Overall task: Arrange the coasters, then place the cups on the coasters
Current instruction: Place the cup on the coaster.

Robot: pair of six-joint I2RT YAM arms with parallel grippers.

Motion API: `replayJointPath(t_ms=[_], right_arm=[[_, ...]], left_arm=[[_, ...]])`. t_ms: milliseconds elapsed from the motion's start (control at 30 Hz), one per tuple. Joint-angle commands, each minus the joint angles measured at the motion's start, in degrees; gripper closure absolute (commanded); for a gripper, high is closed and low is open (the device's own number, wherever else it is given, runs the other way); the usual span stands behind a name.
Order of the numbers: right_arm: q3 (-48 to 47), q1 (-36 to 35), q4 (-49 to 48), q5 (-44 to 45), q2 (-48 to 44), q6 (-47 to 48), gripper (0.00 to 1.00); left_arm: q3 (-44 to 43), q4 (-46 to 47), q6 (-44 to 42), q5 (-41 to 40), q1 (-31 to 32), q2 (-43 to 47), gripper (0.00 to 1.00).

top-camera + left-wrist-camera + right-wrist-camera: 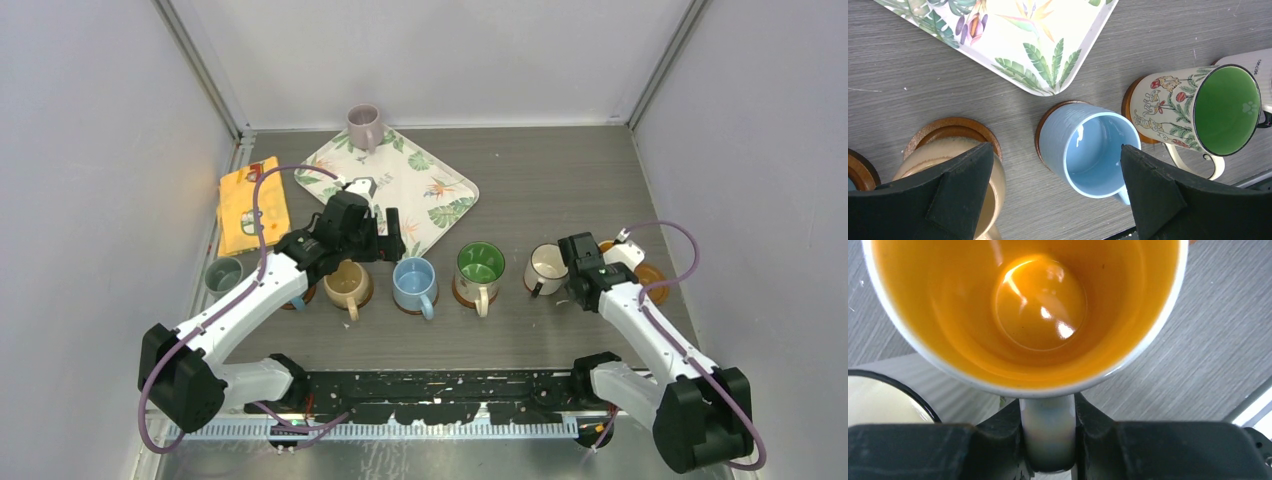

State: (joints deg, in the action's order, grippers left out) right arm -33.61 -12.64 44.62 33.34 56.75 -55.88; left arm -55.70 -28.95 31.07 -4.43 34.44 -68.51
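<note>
A row of cups stands on brown coasters: a tan cup (pixel 346 283), a light blue cup (pixel 413 283), a green-inside cup (pixel 480 265) and a cream cup (pixel 546 268). My left gripper (pixel 1055 195) hangs open and empty above the gap between the tan cup (pixel 938 160) and the light blue cup (pixel 1088 150). My right gripper (pixel 1050 435) is shut on the handle of the orange-inside cup (pixel 1033 305), just right of the cream cup. From above, that arm hides this cup. A bare coaster (pixel 652 277) lies to its right.
The leaf-patterned tray (pixel 440 195) sits at the back with a mauve cup (pixel 362 125) on its far corner. A yellow cloth (pixel 248 200) lies at the left, and a grey cup (pixel 223 273) stands near the left wall.
</note>
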Motion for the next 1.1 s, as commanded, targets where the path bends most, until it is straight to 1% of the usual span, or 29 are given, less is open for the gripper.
replayJointPath(t_ms=[0, 100, 133, 200, 533, 700, 833, 1067], right_arm=[[-0.18, 1.92, -8.78, 0.27, 1.27, 1.55, 0.99], [0.27, 3.29, -10.48, -0.65, 2.45, 2.48, 0.99], [0.32, 4.23, -12.19, -2.38, 3.77, 3.79, 0.99], [-0.42, 4.37, -12.17, -3.00, 4.90, 4.35, 0.99], [-2.17, 4.38, -6.65, -2.62, 1.33, 4.11, 0.99], [-2.78, 4.21, -4.72, -3.49, 1.30, 3.71, 0.72], [-3.15, 4.21, -4.05, -4.35, 0.32, 3.67, 0.54], [-4.50, 4.21, -2.07, -4.87, -1.25, 3.84, 0.41]], left_arm=[[-1.06, 2.04, 0.00, 0.14, 0.10, 0.92, 0.00], [-1.03, 1.77, -0.09, -0.12, 0.11, 0.90, 0.00], [-1.07, 1.75, -0.19, -0.23, 0.10, 0.92, 0.00], [-1.14, 1.79, -0.19, -0.28, 0.09, 0.84, 0.00], [-1.16, 2.09, -0.02, 0.18, 0.09, 0.18, 0.00], [-1.11, 2.08, -0.01, 0.16, 0.10, 0.17, 0.00], [-1.12, 2.07, 0.01, 0.12, 0.10, 0.22, 0.00], [-1.23, 2.14, -0.02, 0.20, 0.06, 0.13, 0.00]])
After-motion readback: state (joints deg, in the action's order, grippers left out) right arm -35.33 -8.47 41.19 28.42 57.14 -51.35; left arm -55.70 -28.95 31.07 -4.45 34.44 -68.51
